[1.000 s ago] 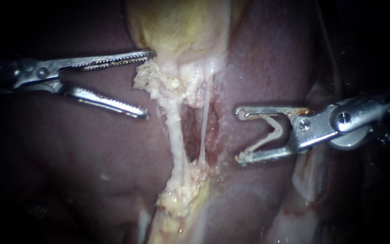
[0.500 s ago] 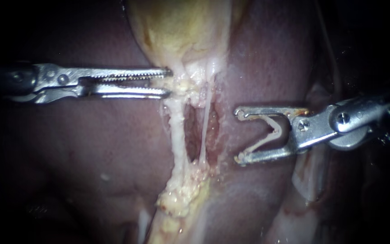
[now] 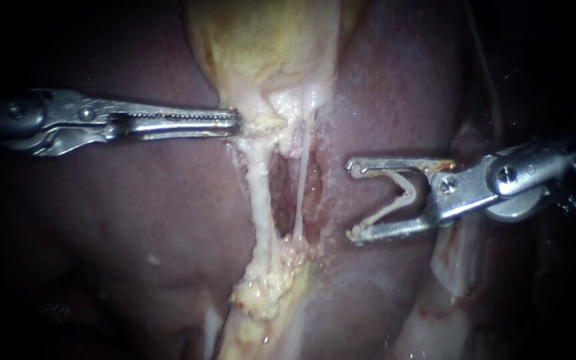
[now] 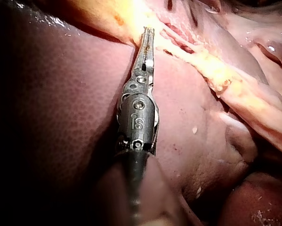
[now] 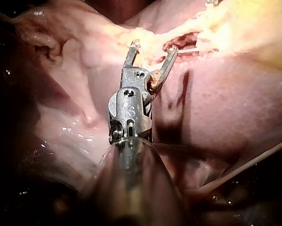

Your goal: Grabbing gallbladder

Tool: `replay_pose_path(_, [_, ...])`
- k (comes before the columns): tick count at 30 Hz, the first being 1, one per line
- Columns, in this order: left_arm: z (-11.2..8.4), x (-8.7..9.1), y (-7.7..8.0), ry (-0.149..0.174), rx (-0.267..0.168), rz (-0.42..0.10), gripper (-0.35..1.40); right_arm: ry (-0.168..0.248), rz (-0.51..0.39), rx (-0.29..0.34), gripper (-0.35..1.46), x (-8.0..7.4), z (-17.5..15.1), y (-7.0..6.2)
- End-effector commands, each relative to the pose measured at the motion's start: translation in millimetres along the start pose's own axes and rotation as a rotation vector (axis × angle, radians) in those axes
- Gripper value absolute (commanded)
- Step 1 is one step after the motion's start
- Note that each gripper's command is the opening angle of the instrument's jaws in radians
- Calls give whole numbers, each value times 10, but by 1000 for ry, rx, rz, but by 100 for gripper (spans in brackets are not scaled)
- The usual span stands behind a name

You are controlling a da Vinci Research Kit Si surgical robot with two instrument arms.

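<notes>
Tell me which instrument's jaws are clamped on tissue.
The left instrument: its jaws are shut on the pale lower edge of the gallbladder. The right instrument has open jaws, holding only a pale V-shaped clip.

The left instrument is a slim tool of bright steel. It has two long, narrow jaws with fine saw-like teeth along their inner faces, a small round pivot screw behind them, a slotted steel wrist and then a dark shaft. The right instrument is bright steel too. Its jaws are shorter, hooked at the tips, one stained brownish, with a pale V-shaped piece at their root. Behind them sit round screw heads and a rounded wrist joint.
</notes>
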Motion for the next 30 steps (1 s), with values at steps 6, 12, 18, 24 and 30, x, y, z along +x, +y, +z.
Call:
replay_pose_path(6, [-45,34,-4,45,-18,-24,-35,0,0,0,50,0,-1,0])
replay_pose_path(12, [-85,57,-9,93,-2,-48,-35,0,0,1,50,0,-1,0])
replay_pose_path(18, [-89,58,-12,99,5,-46,-35,0,0,1,50,0,-1,0])
replay_pose_path(24, [-88,58,-12,99,6,-46,-35,0,0,1,50,0,-1,0])
replay_pose_path(30, [-86,57,-13,98,8,-46,-35,0,0,1,50,0,-1,0])
